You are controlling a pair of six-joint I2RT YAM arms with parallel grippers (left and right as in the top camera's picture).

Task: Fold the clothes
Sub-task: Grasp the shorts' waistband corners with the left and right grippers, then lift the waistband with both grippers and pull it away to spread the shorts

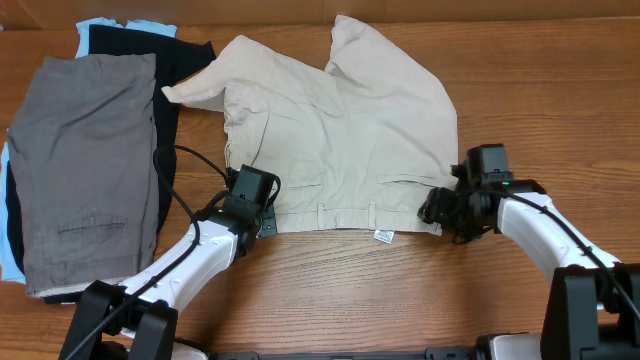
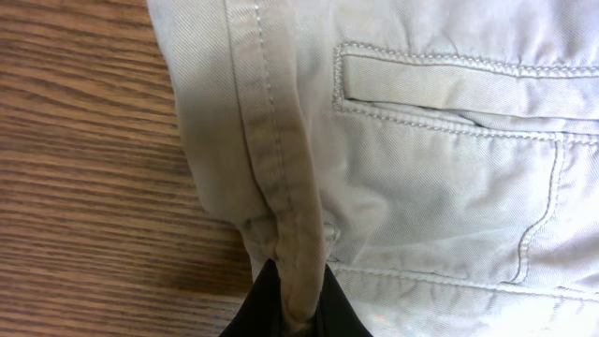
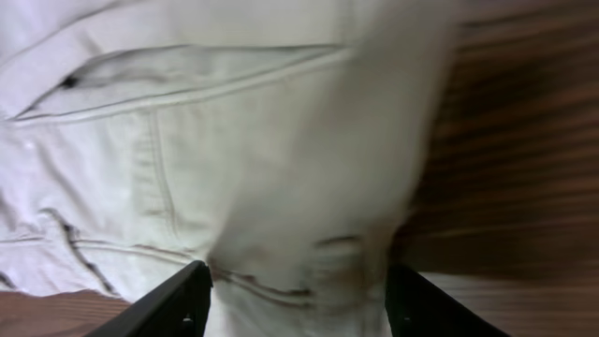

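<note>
While the khaki shorts (image 1: 340, 130) lie spread back-side up on the wooden table (image 1: 330, 290), their waistband forms the straight edge nearest the robot, and both legs point away from it. The left gripper (image 1: 264, 222) sits at the left end of that waistband. In the left wrist view its fingers (image 2: 342, 309) are pressed together on the raised side seam of the shorts. The right gripper (image 1: 436, 212) is at the waistband's right end. There its fingers (image 3: 182, 300) stand spread, with a blurred bunch of the khaki cloth between them.

Bare wood runs along the waistband edge on the robot's side, and more lies off the right side of the shorts. On the left of the shorts room is tight: the hem of the left leg overlaps a black garment (image 1: 185, 55). Grey shorts (image 1: 85, 170) lie on top of that, and a light-blue piece (image 1: 110, 22) shows at the pile's far edge.

A small white label (image 1: 383, 236) sticks out below the waistband, right of its middle; its writing is too small to read. A stitched pocket welt (image 2: 449, 80) shows close to the left gripper.
</note>
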